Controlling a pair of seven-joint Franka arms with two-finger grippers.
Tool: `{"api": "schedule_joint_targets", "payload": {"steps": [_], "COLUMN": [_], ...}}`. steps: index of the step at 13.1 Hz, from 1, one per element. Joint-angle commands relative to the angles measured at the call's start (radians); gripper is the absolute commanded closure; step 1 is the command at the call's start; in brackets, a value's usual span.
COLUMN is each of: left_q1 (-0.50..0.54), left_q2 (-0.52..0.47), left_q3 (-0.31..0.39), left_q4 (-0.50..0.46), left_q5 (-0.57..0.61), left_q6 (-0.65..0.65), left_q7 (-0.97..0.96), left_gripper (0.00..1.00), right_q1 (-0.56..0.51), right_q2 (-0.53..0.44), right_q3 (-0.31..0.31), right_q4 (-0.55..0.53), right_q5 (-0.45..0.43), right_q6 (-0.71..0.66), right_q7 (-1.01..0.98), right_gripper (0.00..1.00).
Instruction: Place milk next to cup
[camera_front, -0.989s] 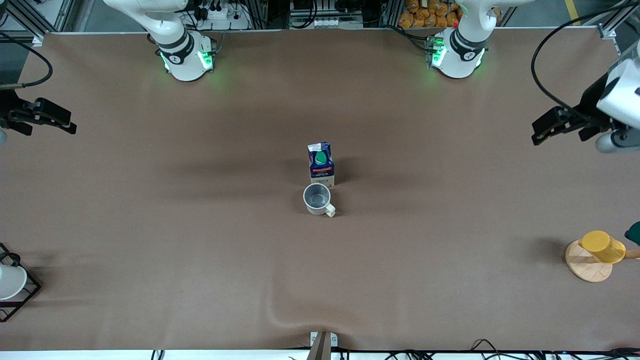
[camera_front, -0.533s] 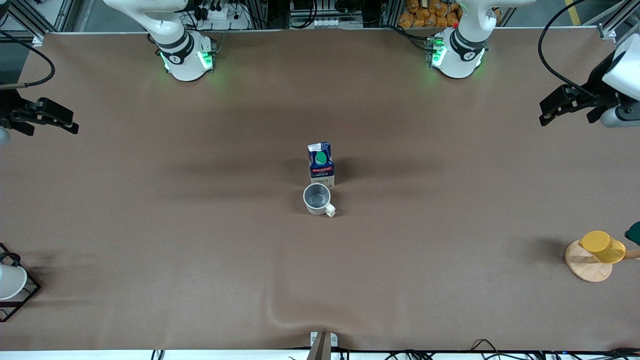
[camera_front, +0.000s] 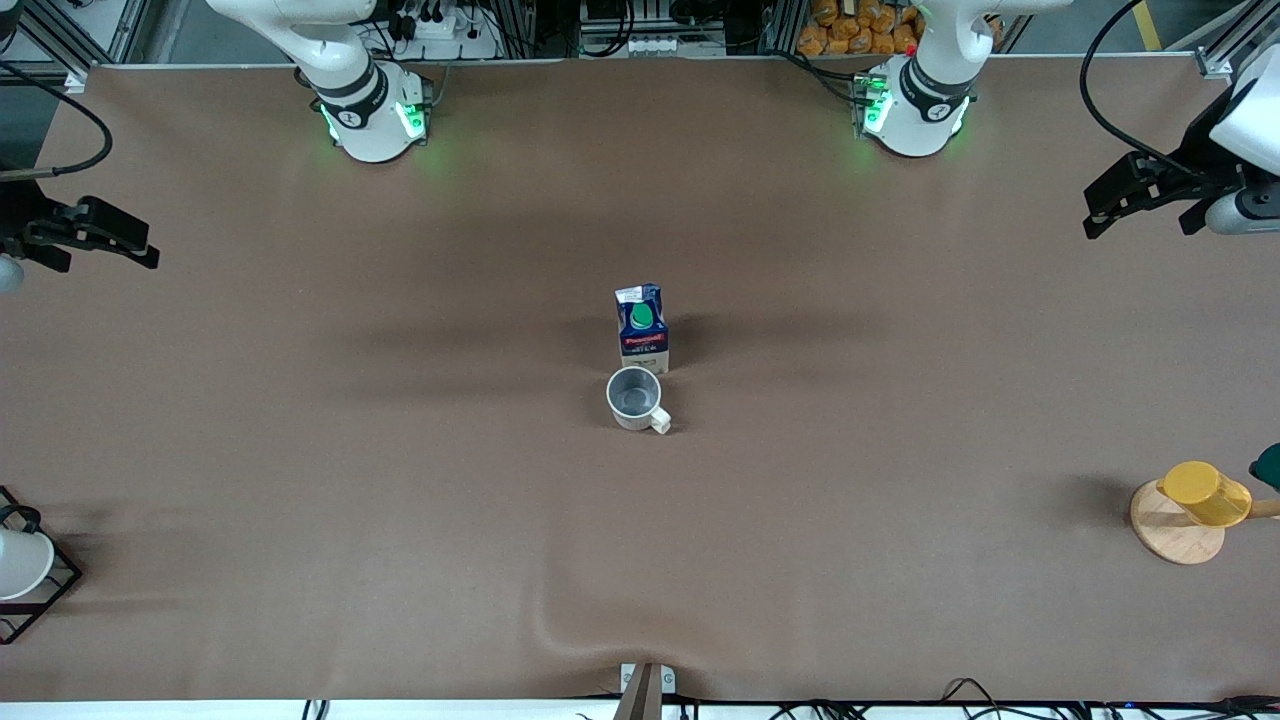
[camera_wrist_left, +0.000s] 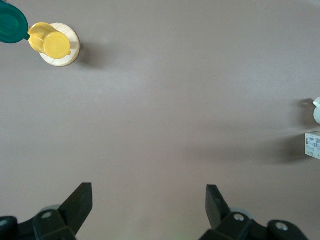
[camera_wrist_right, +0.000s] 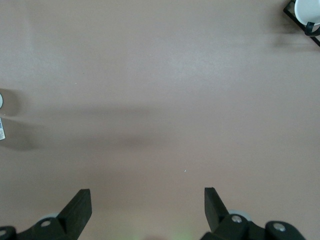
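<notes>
Where the brown table cover (camera_front: 400, 520) lies nearest the front camera, a white cup (camera_front: 20, 562) in a black wire rack (camera_front: 45, 590) sits at the right arm's end of the table, nearer to that camera than the cream-beige mug and well apart from it. At the left arm's end, also nearer the camera than the mug and well apart from it, a yellow cup (camera_front: 1205, 492) hangs on a wooden mug stand with a round base, with a dark green thing (camera_front: 1268, 466) just beside it at the picture's edge; too little of it shows to name. Near the middle of the table stands the cream-beige mug (camera_front: 634, 398), upright, its grey inside showing and its small loop handle (camera_front: 661, 424) turned toward the camera. Just beside the mug, and farther from the camera than it, the dark blue milk carton (camera_front: 642, 327) stands upright with its green round cap facing up; whether the two touch cannot be told. Farther from the camera than the mug and well apart from it, the right gripper (camera_front: 140, 250) hangs over the table's edge at the right arm's end, its fingers (camera_wrist_right: 80, 207) spread wide with nothing between them. The left gripper (camera_front: 1098, 205) hangs over the table at the left arm's end, likewise well apart from the mug, its fingers (camera_wrist_left: 80, 200) wide apart and empty. Farthest from the camera, the two white arm bases (camera_front: 375, 120) stand along the table's edge with green lights lit.
</notes>
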Motion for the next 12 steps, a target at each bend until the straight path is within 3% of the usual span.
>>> {"api": "schedule_joint_targets", "payload": {"steps": [1, 12], "left_q1": [-0.009, -0.003], "left_q2": [0.015, 0.044], "left_q3": [0.005, 0.005], "left_q4": [0.028, 0.076], "left_q5": [-0.006, -0.011], "left_q6": [0.005, -0.035], "left_q7": [0.015, 0.021], "left_gripper": [0.0, 0.0], "right_q1": [0.004, 0.004], "right_q2": [0.002, 0.003], "right_q3": [0.001, 0.001], "right_q4": [0.006, 0.006], "right_q5": [0.0, 0.0], "right_q6": [-0.008, -0.008], "right_q7": [0.001, 0.001], "right_gripper": [0.0, 0.0]}}
